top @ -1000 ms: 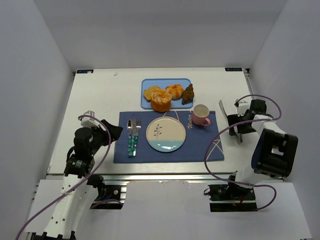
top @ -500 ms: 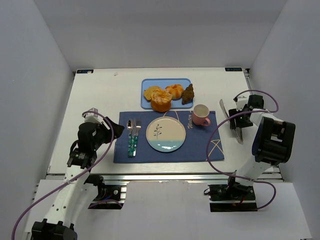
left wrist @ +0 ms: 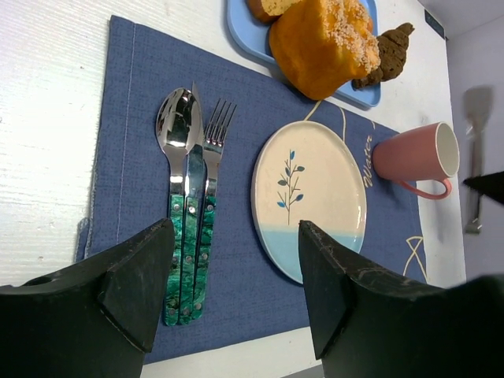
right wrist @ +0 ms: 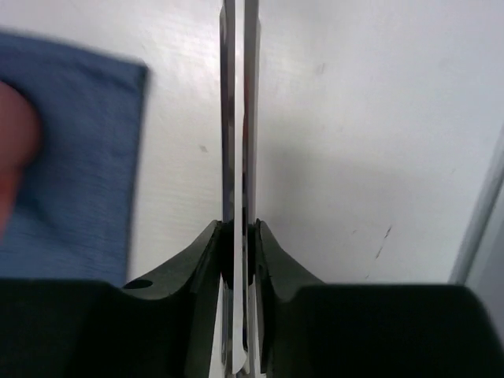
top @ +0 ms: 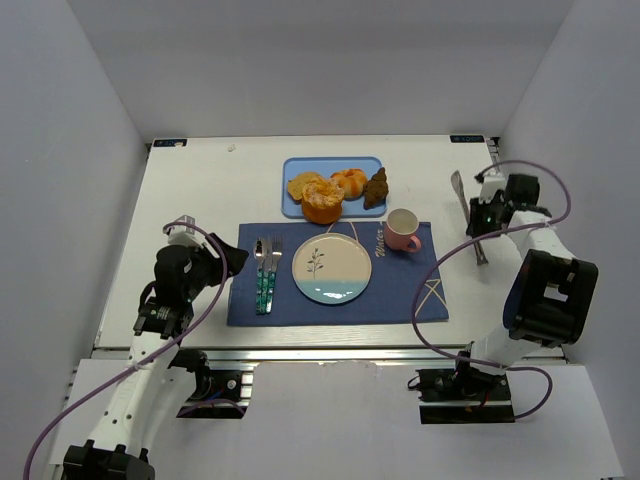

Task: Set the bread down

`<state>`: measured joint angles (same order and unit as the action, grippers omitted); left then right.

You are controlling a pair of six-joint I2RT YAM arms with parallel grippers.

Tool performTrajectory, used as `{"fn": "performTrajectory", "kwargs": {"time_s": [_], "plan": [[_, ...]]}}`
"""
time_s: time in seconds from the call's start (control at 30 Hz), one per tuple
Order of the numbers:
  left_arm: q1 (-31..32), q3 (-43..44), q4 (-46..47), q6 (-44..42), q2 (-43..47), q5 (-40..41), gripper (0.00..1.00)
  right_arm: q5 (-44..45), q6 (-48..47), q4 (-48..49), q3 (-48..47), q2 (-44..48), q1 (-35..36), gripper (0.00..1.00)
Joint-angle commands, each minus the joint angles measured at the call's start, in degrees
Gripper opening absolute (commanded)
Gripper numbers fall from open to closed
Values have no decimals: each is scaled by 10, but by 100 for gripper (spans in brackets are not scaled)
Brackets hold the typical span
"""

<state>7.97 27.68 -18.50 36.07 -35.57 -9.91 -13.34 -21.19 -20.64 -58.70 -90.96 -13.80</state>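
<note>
The bread (top: 350,181), a small lobed golden-orange bun, lies on the blue tray (top: 295,164) between a larger orange bun (top: 322,203) and a dark croissant (top: 376,188). My right gripper (top: 480,214) is far to the right of the tray, over the bare white table. It is shut on a pair of thin metal tongs (top: 459,187). In the right wrist view the gripper (right wrist: 239,228) pinches the two blades of the tongs (right wrist: 239,118) together. My left gripper (top: 228,264) hangs open at the placemat's left edge, nothing between its fingers (left wrist: 134,283).
On the blue placemat (top: 400,290) are a cream and blue plate (top: 331,271), a spoon, knife and fork with green handles (top: 266,275), and a pink cup (top: 403,230). The left wrist view shows the larger bun (left wrist: 319,47), plate (left wrist: 309,197) and cup (left wrist: 413,153).
My right gripper has shut on the tongs and moved with them toward the far side of the table. The left arm shifted slightly, then stayed still.
</note>
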Motion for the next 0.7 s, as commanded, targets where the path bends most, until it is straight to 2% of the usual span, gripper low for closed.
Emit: {"fn": "performTrajectory", "kwargs": {"time_s": [0.0,0.13,0.17,0.23,0.4,0.67], "plan": [[-2,11,12,0,5,-8,73,-78,58,-8,-118,28,6,26],[-3,15,15,2,1,-11,73,-134,125,-34,-209,-4,40,40],[-2,18,13,1,1,-10,73,-146,141,-31,-220,-8,47,47],[-2,22,10,1,0,-8,73,-158,174,-20,-249,-17,79,51],[-2,32,0,0,0,-5,73,-150,193,-5,-303,-55,164,52],[-2,45,-22,0,4,7,73,-141,187,-1,-351,-111,215,50]]}}
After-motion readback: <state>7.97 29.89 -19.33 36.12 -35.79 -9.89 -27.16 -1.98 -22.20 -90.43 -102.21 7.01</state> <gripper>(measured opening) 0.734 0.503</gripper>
